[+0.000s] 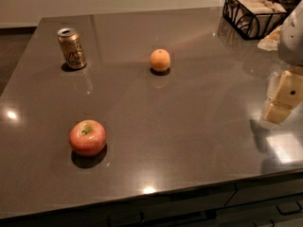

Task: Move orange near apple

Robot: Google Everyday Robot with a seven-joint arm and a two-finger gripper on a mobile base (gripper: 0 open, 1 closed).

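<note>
Pincer: My pincer [280, 103] is at the right side, well above the right part of the table [189, 126]. It is pale and boxy. I cannot tell if it is apart or together. It is well apart from both fruits.
Arm: The white part of my arm [292, 37] is above the pincer, at the right edge.
Orange: The orange [160, 60] sits on the table, toward the back and near the middle. It is small and round, with a little dimple on top. Nothing touches it.
Apple: The apple [87, 137] sits on the table at the front left. It is red and pink, with a yellow-green patch around its dark stem. It is bigger than the orange.
Orange and apple: They are well apart. The apple is closer to the front and more to the left.
Can: A gold can [72, 48] stands upright at the back left. It is to the left of the orange and does not touch it.
Basket: A black wire basket [253, 13] is at the back right corner. Pale things are inside, but I cannot tell what they are.
Table: It is dark and shiny, with small bright spots of light on it.
Drawers: Dark drawers [265, 202] are under the front edge.
</note>
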